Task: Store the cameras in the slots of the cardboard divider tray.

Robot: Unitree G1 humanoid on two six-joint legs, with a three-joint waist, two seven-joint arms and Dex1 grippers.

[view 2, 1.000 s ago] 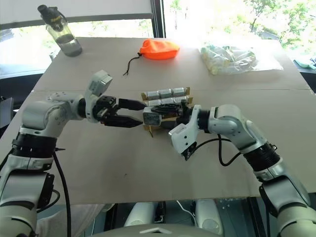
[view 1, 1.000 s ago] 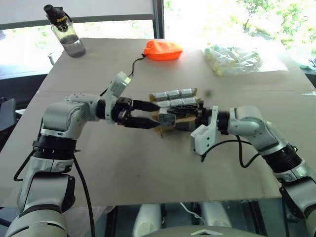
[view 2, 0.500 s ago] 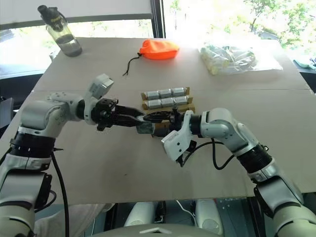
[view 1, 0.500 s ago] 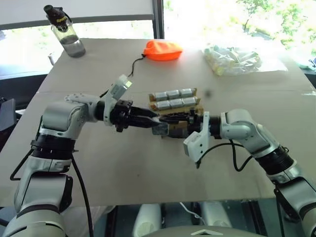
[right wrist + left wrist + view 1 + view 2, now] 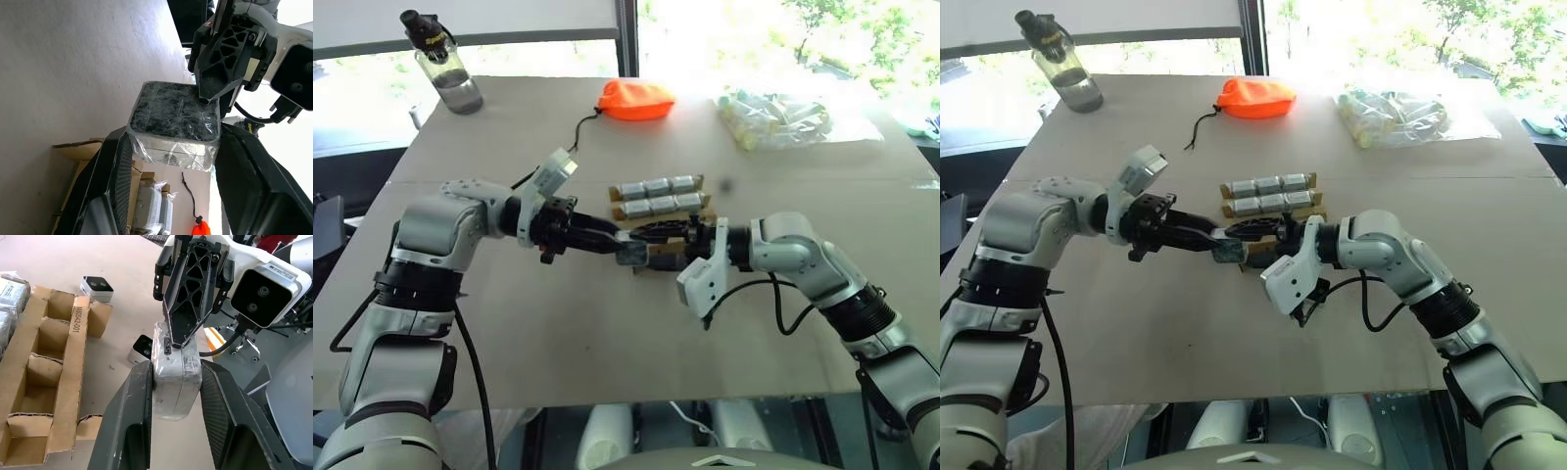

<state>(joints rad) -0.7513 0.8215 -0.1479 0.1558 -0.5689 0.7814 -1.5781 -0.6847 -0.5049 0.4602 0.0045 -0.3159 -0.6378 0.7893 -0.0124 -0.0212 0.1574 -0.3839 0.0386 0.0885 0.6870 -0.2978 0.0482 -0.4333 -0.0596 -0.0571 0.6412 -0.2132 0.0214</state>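
A plastic-wrapped silver-grey camera (image 5: 630, 255) with a black face hangs above the table between both grippers. My left gripper (image 5: 619, 246) comes from the left and is shut on its sides (image 5: 176, 391). My right gripper (image 5: 644, 238) comes from the right and is shut on the same camera (image 5: 171, 115). Just behind them sits the cardboard divider tray (image 5: 703, 201). Its two far rows hold several wrapped cameras (image 5: 656, 186). Its near rows (image 5: 44, 382) stand empty. Two more cameras (image 5: 97, 286) (image 5: 142, 348) lie on the table beside the tray.
At the table's far side lie an orange drawstring pouch (image 5: 636, 100) in the middle, a clear bottle (image 5: 445, 64) at the left corner, and a plastic bag of pale cylinders (image 5: 773, 117) at the right. Bare tabletop runs in front of the arms.
My left gripper, open a second ago, has shut on the camera that my right gripper holds. The right arm carried the camera slightly left toward it.
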